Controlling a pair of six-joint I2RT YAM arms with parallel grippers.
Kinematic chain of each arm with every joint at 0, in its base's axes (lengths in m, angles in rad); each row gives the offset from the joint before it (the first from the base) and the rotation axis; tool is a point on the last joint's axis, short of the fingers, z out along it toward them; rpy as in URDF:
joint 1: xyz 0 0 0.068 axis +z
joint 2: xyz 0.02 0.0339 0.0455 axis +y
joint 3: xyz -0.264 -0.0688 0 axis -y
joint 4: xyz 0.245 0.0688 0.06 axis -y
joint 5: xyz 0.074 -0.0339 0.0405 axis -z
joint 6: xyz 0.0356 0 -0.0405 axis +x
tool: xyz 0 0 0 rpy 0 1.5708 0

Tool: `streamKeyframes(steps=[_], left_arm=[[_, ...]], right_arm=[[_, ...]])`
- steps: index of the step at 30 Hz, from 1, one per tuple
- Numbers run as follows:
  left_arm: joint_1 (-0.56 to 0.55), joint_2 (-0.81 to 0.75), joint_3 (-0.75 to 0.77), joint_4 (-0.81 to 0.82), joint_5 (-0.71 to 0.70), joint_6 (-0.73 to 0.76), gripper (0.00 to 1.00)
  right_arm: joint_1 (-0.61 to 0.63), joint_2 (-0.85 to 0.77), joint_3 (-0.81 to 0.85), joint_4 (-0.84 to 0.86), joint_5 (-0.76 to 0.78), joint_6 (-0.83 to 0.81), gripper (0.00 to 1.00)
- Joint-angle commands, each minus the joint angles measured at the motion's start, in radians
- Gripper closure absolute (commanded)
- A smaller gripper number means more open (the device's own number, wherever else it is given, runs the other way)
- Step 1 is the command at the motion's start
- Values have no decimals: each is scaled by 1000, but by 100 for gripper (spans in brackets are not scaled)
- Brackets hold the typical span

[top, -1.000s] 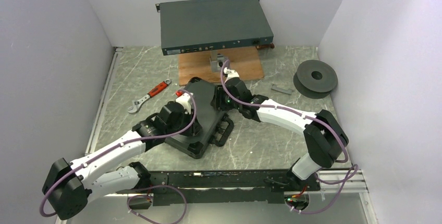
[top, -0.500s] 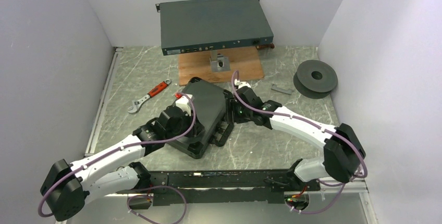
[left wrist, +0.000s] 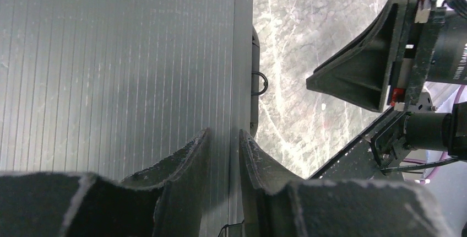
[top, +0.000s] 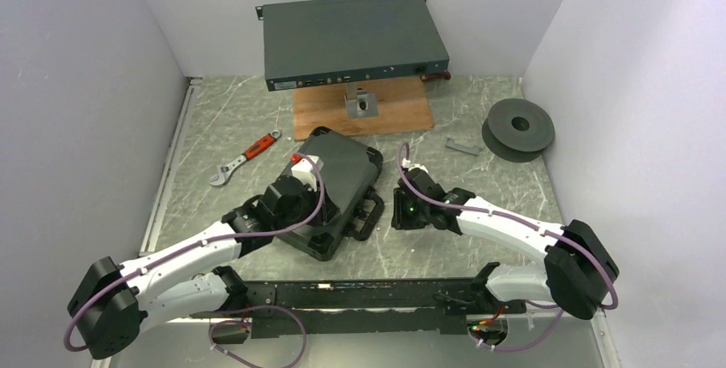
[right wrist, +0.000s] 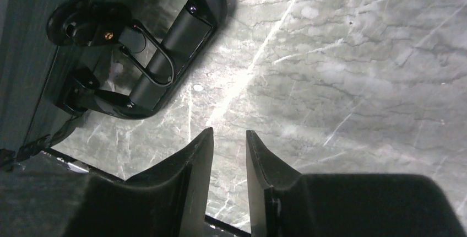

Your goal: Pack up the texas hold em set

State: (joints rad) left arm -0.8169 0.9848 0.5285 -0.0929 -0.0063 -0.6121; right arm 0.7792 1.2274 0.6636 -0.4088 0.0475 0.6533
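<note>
the briefcase (top: 344, 169) lies mid-table, wrench (top: 244, 157) to its left, spool (top: 519, 127) behind right.

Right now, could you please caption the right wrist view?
Right end effector hovers over the marble table, beside the black case handle.

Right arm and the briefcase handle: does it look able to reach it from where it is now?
Probably yes. The right gripper hangs just beside the briefcase handle, with only bare table between them. The left gripper is over the lid, away from the handle.
</note>
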Motion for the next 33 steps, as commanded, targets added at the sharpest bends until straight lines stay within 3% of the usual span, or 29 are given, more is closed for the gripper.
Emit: streamKeyframes(steps=[1,10,33], left_arm=[[-20,54,-61,-178,9,-8,67],[-29,48,-66,-186,9,-15,67],[-34,27,-89,-194,-25,-38,68]], right_arm=[[-1,18,-8,95,-42,33,73],[-2,117,4,177,-95,36,89],[-1,246,64,264,-117,46,93]])
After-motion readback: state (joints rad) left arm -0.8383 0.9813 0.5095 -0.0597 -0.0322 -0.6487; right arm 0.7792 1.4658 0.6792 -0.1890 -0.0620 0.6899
